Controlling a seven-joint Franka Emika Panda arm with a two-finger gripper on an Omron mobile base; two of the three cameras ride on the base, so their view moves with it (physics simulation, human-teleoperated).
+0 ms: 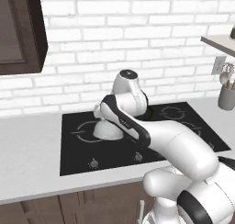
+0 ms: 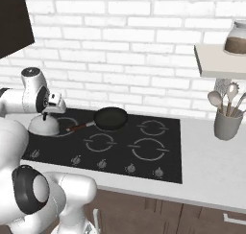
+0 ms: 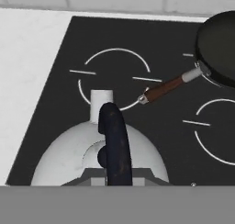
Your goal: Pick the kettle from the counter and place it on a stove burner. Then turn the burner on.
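The pale round kettle [image 2: 43,126] is at the left ring of the black stove [image 2: 120,154]. In the left base view the kettle [image 1: 108,129] covers the right part of that stove burner [image 1: 82,131]. My gripper [image 2: 46,116] is right above it, shut on its dark arched handle [image 3: 114,140]. Whether the kettle rests on the glass or hangs just over it, I cannot tell. In the hand view the kettle [image 3: 69,154] is close below, with the burner ring [image 3: 114,74] beyond its spout. The counter [image 1: 27,149] lies to the stove's left.
A black frying pan [image 2: 110,118] with a reddish handle [image 3: 160,90] sits on the rear middle ring, its handle pointing toward the kettle. Knobs [image 2: 102,164] line the stove's front edge. A grey utensil holder [image 2: 227,123] stands right of the stove, under a shelf [image 2: 216,60].
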